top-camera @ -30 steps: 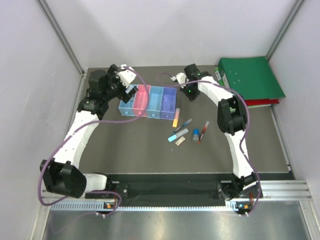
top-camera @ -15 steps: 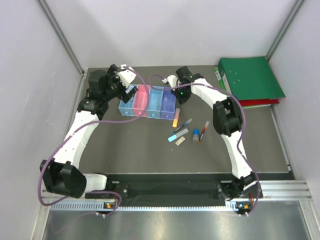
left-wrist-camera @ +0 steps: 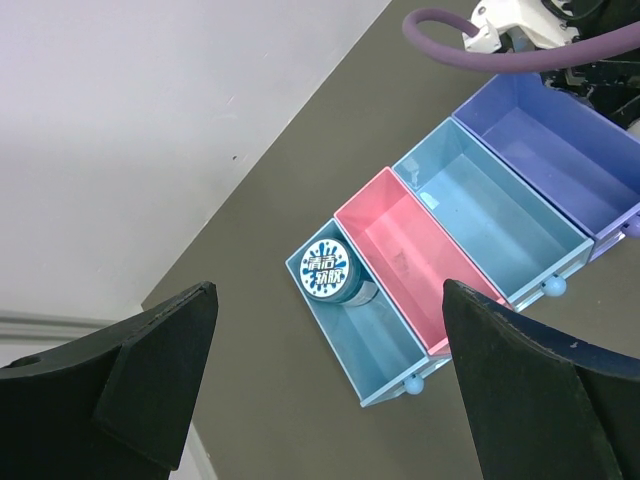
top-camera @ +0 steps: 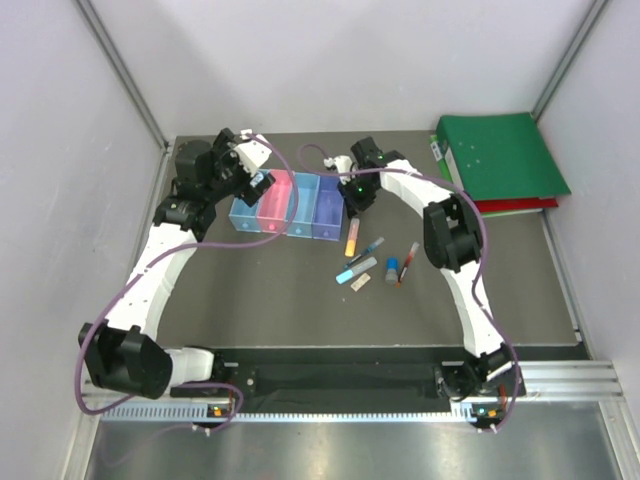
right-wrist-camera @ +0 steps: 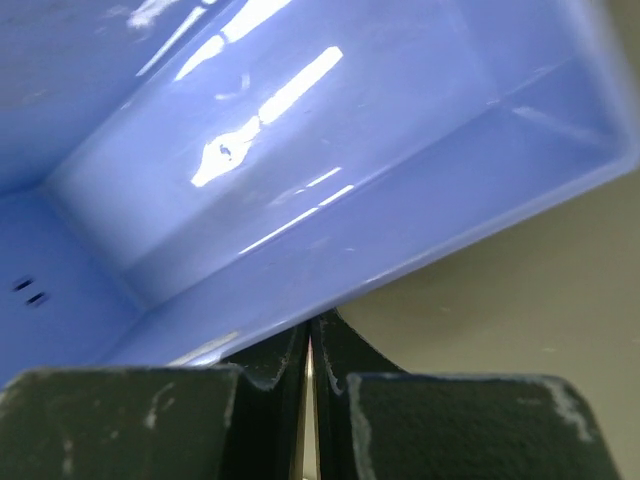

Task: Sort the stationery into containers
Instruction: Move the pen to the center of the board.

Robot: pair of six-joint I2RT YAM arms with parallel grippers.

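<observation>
Four bins stand in a row: blue [top-camera: 243, 214], pink [top-camera: 277, 204], light blue [top-camera: 305, 208] and purple [top-camera: 331, 209]. A round blue tub [left-wrist-camera: 332, 272] lies in the blue bin's far end. My left gripper [left-wrist-camera: 328, 292] hangs open and empty above the blue and pink bins. My right gripper [right-wrist-camera: 308, 345] is shut with nothing in it, its tips against the purple bin's outer wall [right-wrist-camera: 330, 250]. An orange highlighter [top-camera: 352, 236], a dark pen [top-camera: 368, 249], a light-blue marker [top-camera: 356, 270], a tan eraser [top-camera: 360, 283], a small blue cylinder [top-camera: 392, 270] and a red pen [top-camera: 408, 262] lie in front of the bins.
Green binders [top-camera: 500, 155] lie stacked at the back right over a red folder [top-camera: 520, 206]. A purple cable [left-wrist-camera: 450, 50] loops from the right arm behind the bins. Grey walls close in the back and both sides.
My right gripper has swung left against the purple bin, and the whole row of bins has slid a little to the left. The left arm has barely moved.
</observation>
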